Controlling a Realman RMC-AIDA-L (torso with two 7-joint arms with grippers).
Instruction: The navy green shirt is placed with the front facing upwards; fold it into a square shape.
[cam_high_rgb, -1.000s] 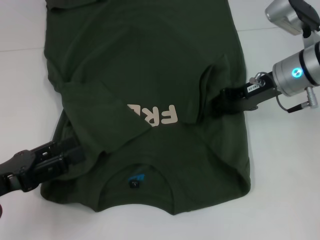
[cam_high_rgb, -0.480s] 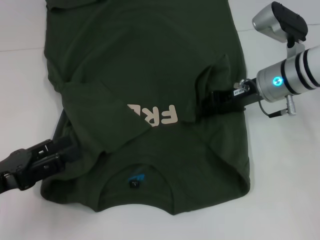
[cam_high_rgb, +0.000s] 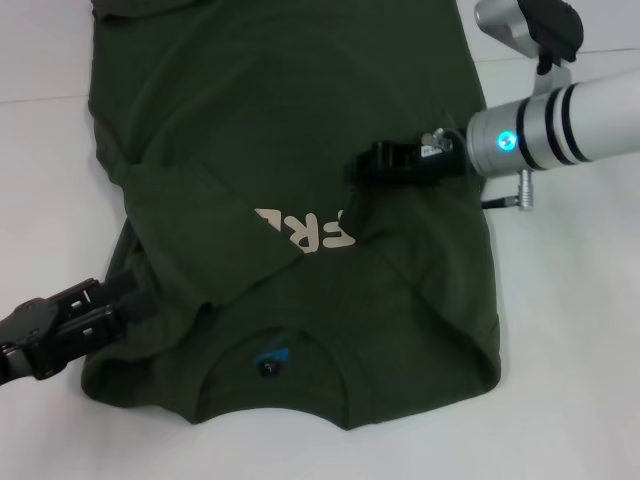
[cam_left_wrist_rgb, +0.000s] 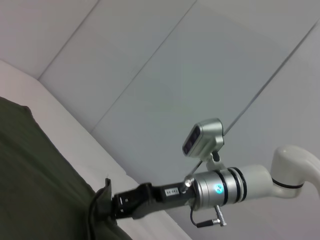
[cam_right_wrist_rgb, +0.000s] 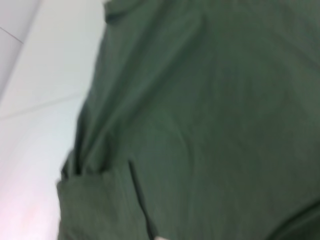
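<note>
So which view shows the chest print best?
The head view: the cream print on the shirt reads partly, the right gripper beside it. The right wrist view shows only cloth; the left wrist view just an edge.

One shirt, two tools

The right hand reaches in low from the right, while the left hand hovers level, pointing inward.

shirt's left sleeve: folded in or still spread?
Folded in. On the navy green shirt, the left sleeve flap lies over the chest, covering part of the cream print.
</note>
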